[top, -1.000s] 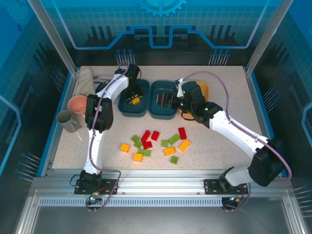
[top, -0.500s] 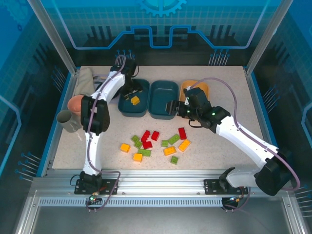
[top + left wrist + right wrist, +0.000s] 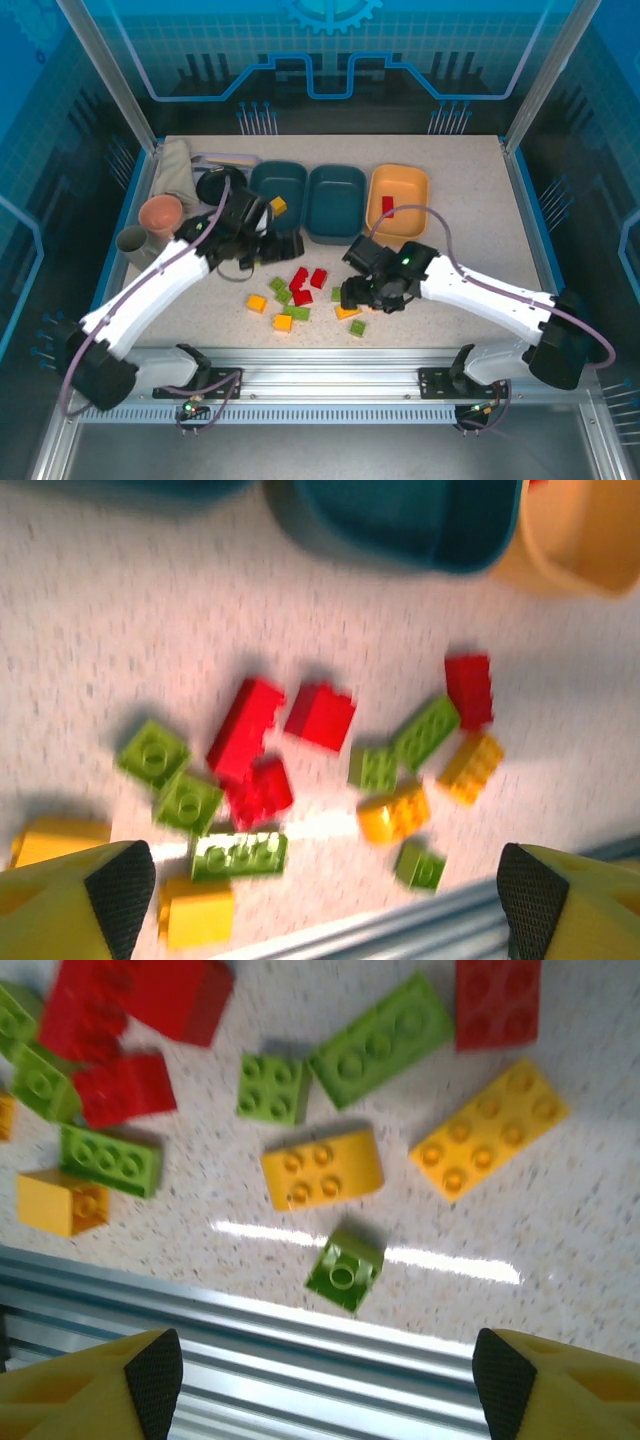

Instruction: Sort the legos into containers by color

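Top external view: your left gripper (image 3: 285, 245) hangs just beside the near edge of the left teal bin (image 3: 292, 185), with its jaws apart and empty. A yellow brick (image 3: 277, 205) lies inside that bin. Your right gripper (image 3: 352, 292) sits low over the right end of the loose legos (image 3: 300, 285), also spread and holding nothing. Beyond it stand the middle teal bin (image 3: 336, 205) and the orange-yellow bin (image 3: 405, 215), which holds a red brick (image 3: 387, 206).

Left wrist view: you see both fingers (image 3: 118, 885) wide apart with nothing between them. The legos (image 3: 320, 715) lie scattered on the table (image 3: 120, 610) ahead of the fingertips, with red, green and yellow mixed. Farther ahead is the middle teal bin (image 3: 400, 530), and the orange-yellow bin (image 3: 580, 550) is to its right.

Right wrist view: your fingers (image 3: 150, 1365) stand wide with nothing gripped. A small green brick (image 3: 345, 1272) lies just ahead of the gap between them. A yellow-orange brick (image 3: 322, 1168) lies just past it, and the other legos are spread beyond.
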`<state>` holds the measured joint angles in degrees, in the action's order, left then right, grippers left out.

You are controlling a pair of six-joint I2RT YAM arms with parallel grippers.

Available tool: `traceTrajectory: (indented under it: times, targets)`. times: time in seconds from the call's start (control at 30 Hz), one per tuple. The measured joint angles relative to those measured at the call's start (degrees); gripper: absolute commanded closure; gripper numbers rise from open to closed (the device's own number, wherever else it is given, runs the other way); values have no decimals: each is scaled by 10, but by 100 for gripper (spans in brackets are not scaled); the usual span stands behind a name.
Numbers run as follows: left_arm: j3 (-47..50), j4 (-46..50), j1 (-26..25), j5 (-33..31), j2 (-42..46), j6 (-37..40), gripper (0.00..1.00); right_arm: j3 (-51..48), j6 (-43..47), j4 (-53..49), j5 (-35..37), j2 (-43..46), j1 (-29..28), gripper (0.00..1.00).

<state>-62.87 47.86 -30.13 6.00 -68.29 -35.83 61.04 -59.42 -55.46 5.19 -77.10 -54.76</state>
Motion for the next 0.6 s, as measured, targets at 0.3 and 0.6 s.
traceTrajectory:
  times: [0.3, 0.6]
  targets:
    - [112, 34, -13, 71, 206, -2, 7, -87, -177, 71, -11, -69, -53, 22]
    - [133, 40, -13, 101, 241, -2, 7, -92, -244, 123, 2, -118, -54, 28]
